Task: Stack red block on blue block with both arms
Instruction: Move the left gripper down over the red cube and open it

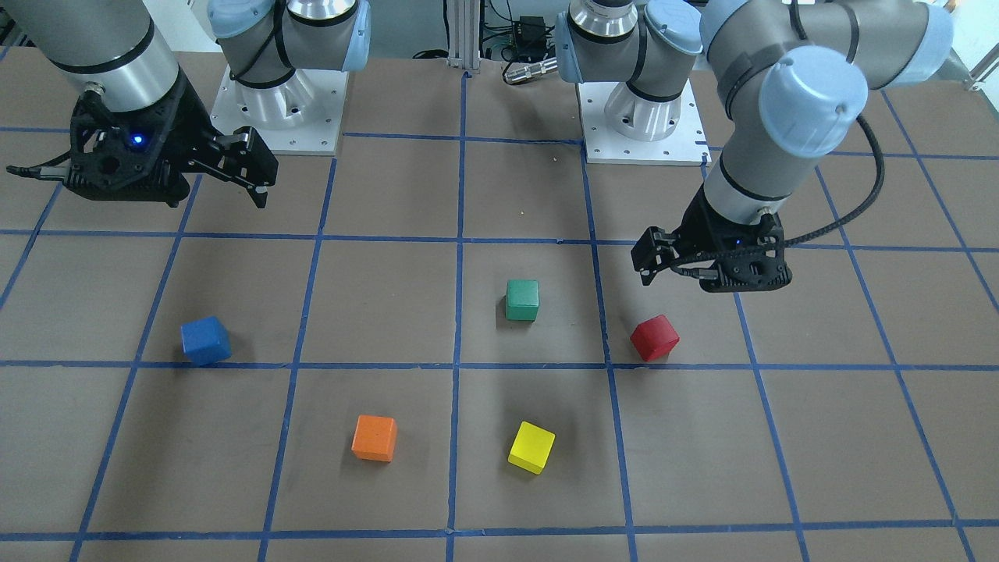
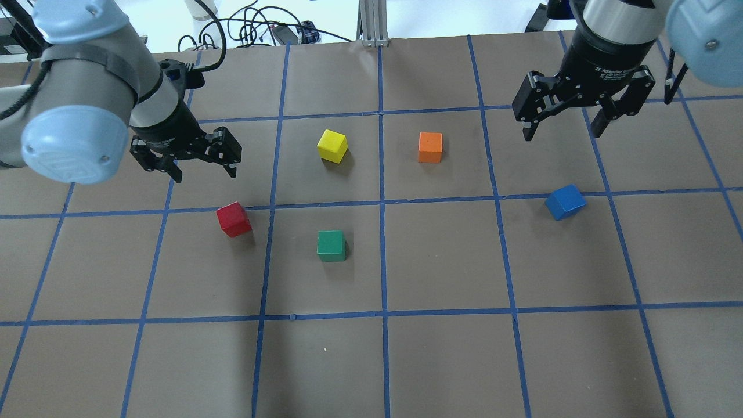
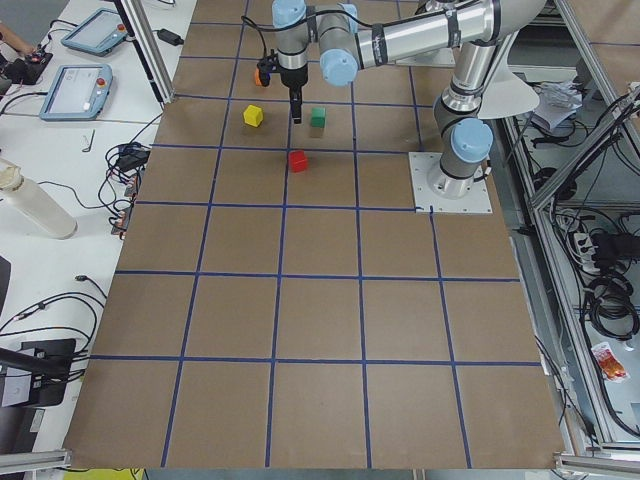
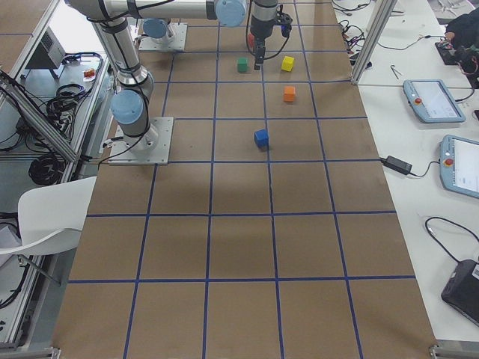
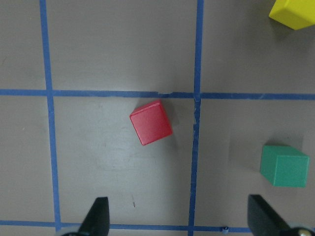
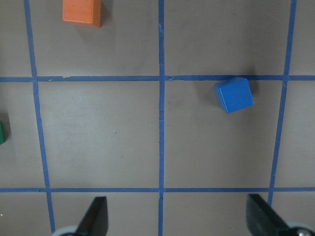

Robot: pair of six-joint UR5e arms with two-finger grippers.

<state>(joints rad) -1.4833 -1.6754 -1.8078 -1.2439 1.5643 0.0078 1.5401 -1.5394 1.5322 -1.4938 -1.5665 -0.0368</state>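
Starting nearest the robot, on the brown table [image 2: 441, 360]: green block [image 2: 331, 245] sits alone, square to the blue tape grid. It serves as the reference mark below.

Red block [image 2: 234, 219]: to the robot's left of the green block, a little farther out, near but not touching. It is turned askew to the grid and lies just inside a tape crossing. Nothing holds it.

Blue block [image 2: 565, 201]: well apart from the green block on the robot's right, somewhat farther out, also skewed, one edge by a tape line. Nothing is on top of it.

Left gripper [image 2: 204, 174]: hangs clear of the table, left of the green block and roughly above the red block. Jaws are spread wide and empty. In its wrist view the red block lies ahead of the fingertips [image 5: 98, 216], not between them. Likely placed there because the red block falls in this arm's half.

Yellow block [image 2: 332, 145]: straight beyond the green block. Orange block [image 2: 430, 147]: beyond and to its right. Neither belongs to the task.

Right gripper [image 2: 564, 134]: well right of the green block, raised high, no farther out than the blue block. Jaws are wide apart, holding nothing.

Judgement: pick-up not yet begun. The left gripper would need to come down over the red block and turn its wrist to match the skewed faces. The long span to the blue block probably explains using both arms.
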